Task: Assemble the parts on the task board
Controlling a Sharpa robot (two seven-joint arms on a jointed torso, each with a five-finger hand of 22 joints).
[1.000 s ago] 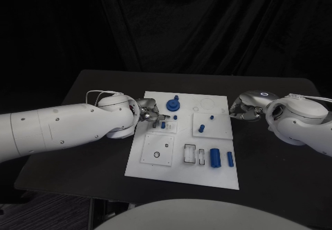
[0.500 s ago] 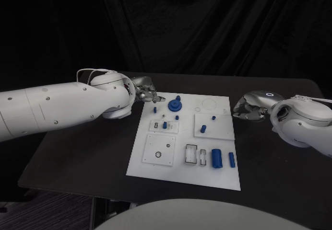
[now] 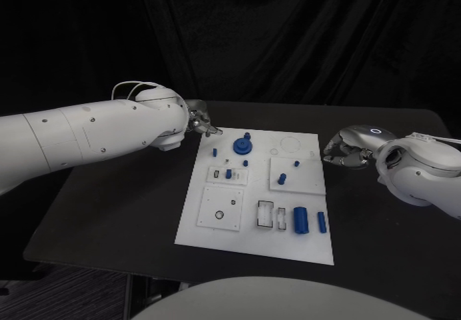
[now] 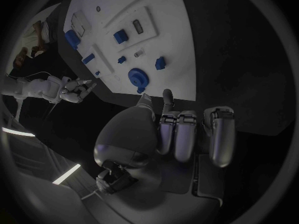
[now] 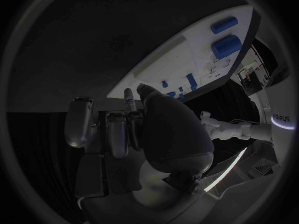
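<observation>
Centrally, the task board lies on the black table, blue parts set across it. Left hand hovers off the board's far-left corner, fingers curled in, holding nothing. Right hand sits beside the board's right edge, fingers likewise curled, empty.

White task board w/ blue parts (black table); silver hands.

The white task board lies flat mid-table. Small blue parts sit on it. A round blue one stands near its far edge.
</observation>
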